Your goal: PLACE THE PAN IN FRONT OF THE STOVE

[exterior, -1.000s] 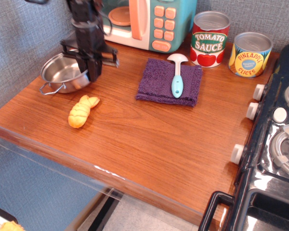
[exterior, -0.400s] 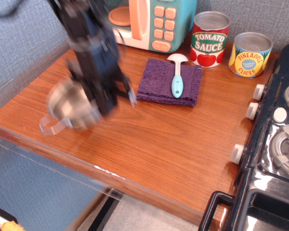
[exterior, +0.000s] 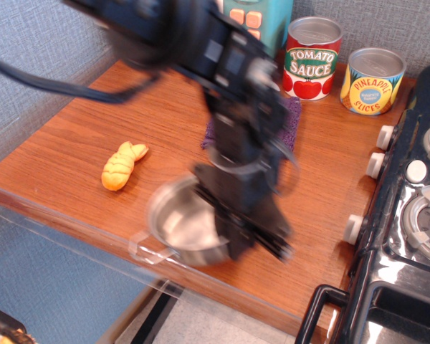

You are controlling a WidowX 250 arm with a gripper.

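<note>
The shiny steel pan (exterior: 183, 222) is held over the front middle of the wooden table, blurred by motion. My gripper (exterior: 233, 240) is shut on the pan's right rim, with the black arm reaching down from the upper left. The black stove (exterior: 408, 236) with white knobs stands at the right edge, some way right of the pan. I cannot tell whether the pan touches the table.
A yellow toy pastry (exterior: 122, 166) lies left of the pan. A purple cloth (exterior: 290, 118) sits mostly hidden behind the arm. A tomato sauce can (exterior: 312, 57) and a pineapple can (exterior: 372, 80) stand at the back. The teal microwave (exterior: 254, 21) is at the back.
The gripper has carried the pan from the back left of the table, past the pastry, to the front middle, closer to the stove. The arm now hides the cloth and spoon.
</note>
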